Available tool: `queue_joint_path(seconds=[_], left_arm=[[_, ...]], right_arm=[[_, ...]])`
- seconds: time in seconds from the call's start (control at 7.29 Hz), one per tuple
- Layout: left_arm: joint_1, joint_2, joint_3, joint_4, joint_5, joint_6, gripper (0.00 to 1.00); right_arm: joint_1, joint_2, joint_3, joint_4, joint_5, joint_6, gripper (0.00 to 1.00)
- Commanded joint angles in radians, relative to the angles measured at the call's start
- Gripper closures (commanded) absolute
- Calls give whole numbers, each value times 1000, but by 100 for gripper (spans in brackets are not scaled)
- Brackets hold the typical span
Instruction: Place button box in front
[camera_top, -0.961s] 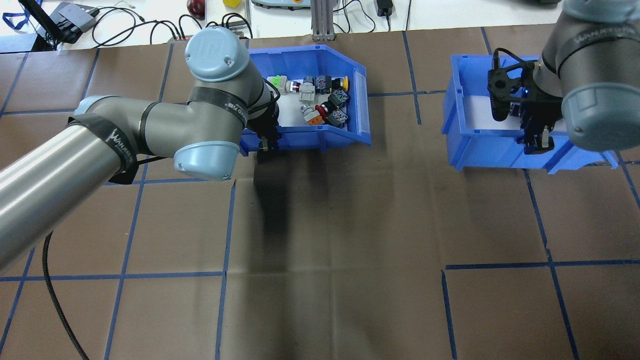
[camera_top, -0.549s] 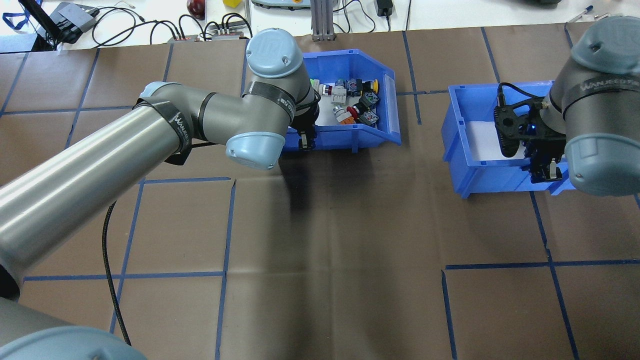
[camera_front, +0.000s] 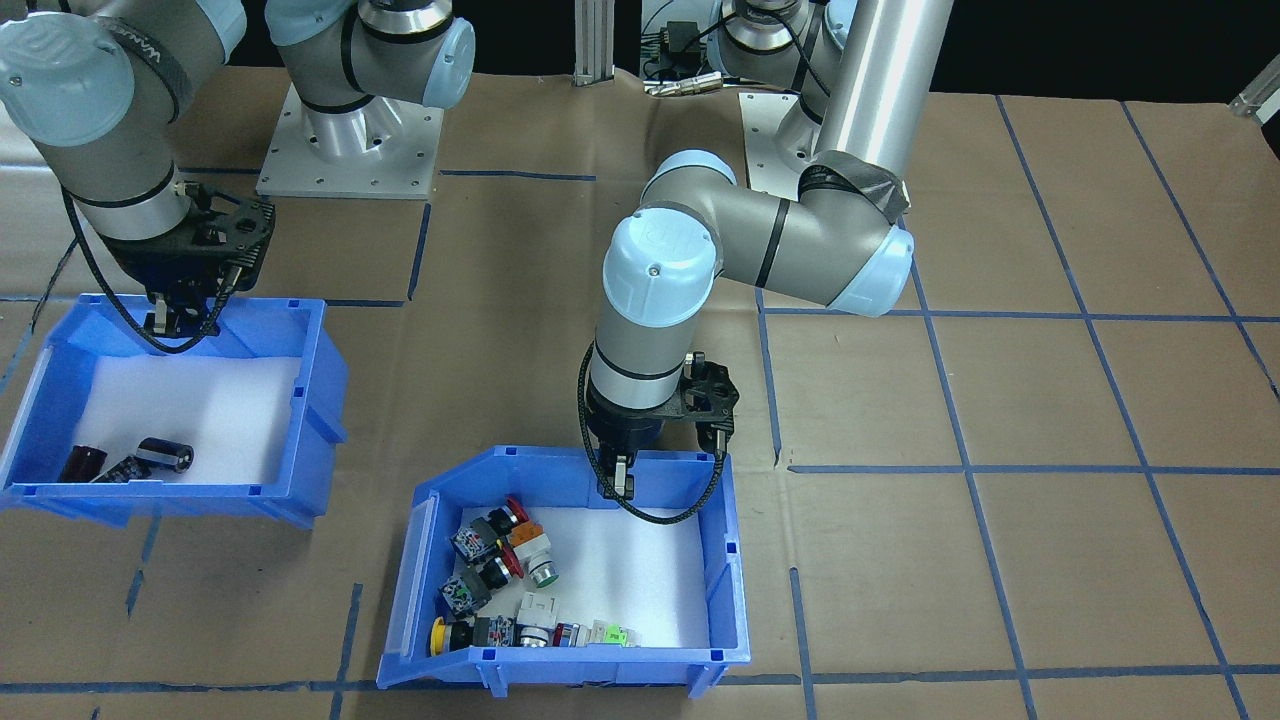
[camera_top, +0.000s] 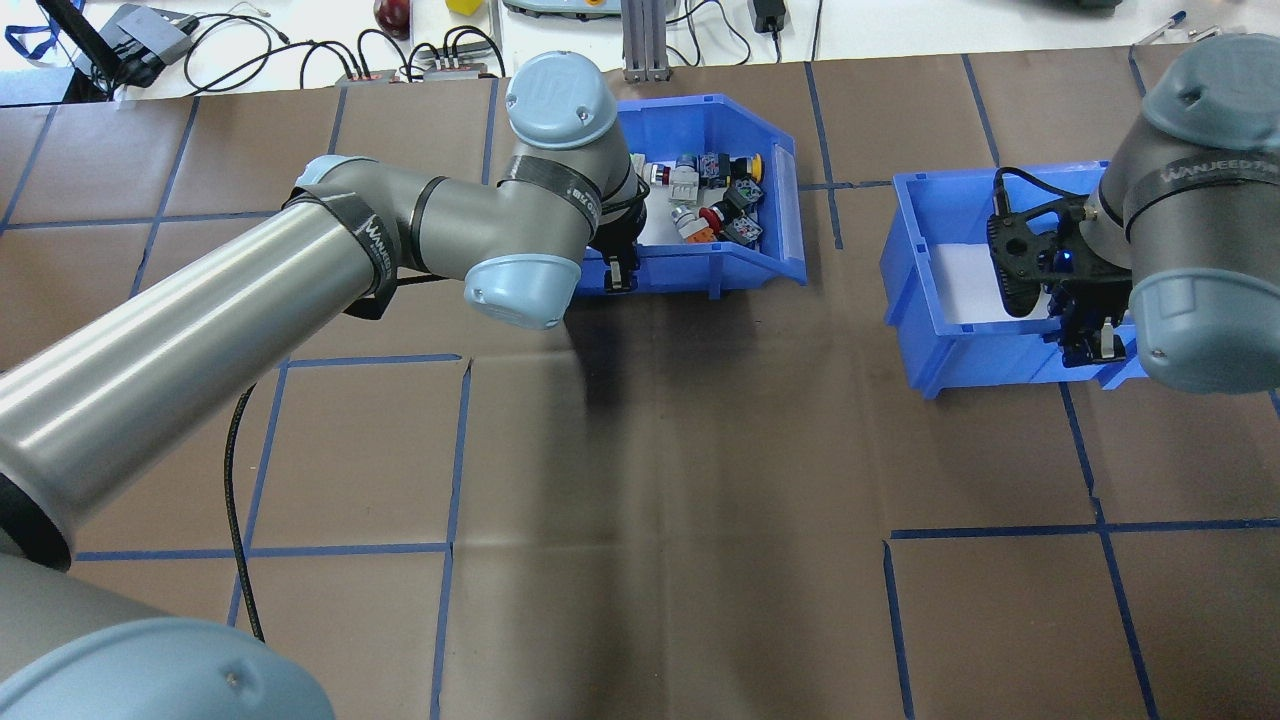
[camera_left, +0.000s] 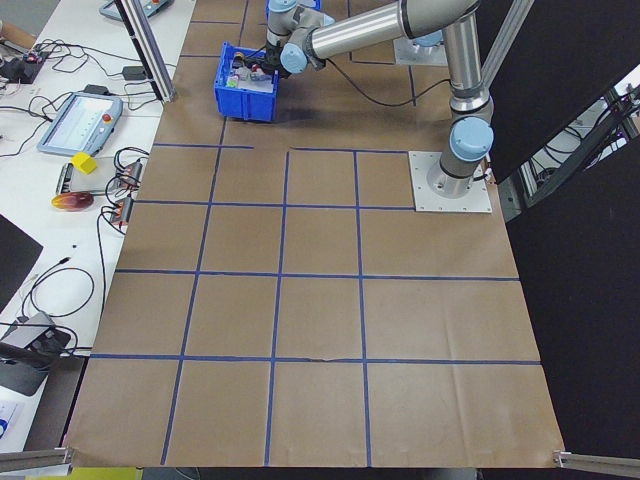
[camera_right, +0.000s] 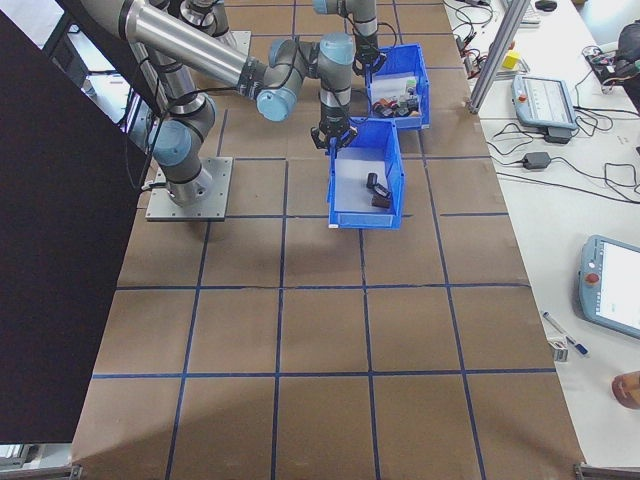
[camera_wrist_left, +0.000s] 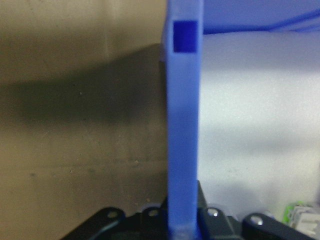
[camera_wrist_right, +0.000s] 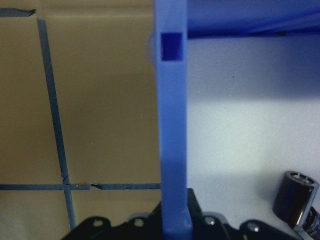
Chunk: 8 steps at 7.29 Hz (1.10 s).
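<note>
the button box (camera_top: 700, 270) hangs from the left gripper (camera_top: 619, 274), clamped on its near wall, switches beyond. the right gripper (camera_top: 1095, 342) pinches the other bin (camera_top: 930, 330) likewise. end of the carry, i judge; next, open the left gripper and let go of the box.

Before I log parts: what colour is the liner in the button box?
White; the liner shows best in the front-facing view.

The button box (camera_front: 720, 590) is a blue plastic bin with one sloped end and a white foam liner. Push-button switches (camera_front: 495, 560) with red, green, yellow and orange caps lie loose towards the sloped end. Its rear wall sits clamped between gripper jaws.
</note>
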Motion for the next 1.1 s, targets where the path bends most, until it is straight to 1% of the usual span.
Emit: queue_joint_path(seconds=[0.0, 0.27, 0.41, 0.55, 0.69, 0.82, 0.96], left_arm=[[3, -5, 9, -1, 6, -5, 7], [12, 30, 16, -15, 7, 1, 5], [24, 74, 33, -89, 7, 51, 6], [58, 140, 67, -251, 9, 237, 6], [99, 218, 75, -416, 7, 385, 6], [130, 315, 58, -515, 9, 553, 6], [173, 402, 50, -598, 9, 759, 5]], right_arm=[[2, -12, 3, 3, -1, 3, 95], [3, -63, 44, 14, -4, 2, 95], [6, -95, 79, 18, -4, 2, 95], [6, -132, 139, 17, -4, 2, 95], [11, -184, 176, 15, -3, 3, 95], [12, -225, 210, 18, -3, 6, 95], [16, -256, 248, 18, 14, 8, 95]])
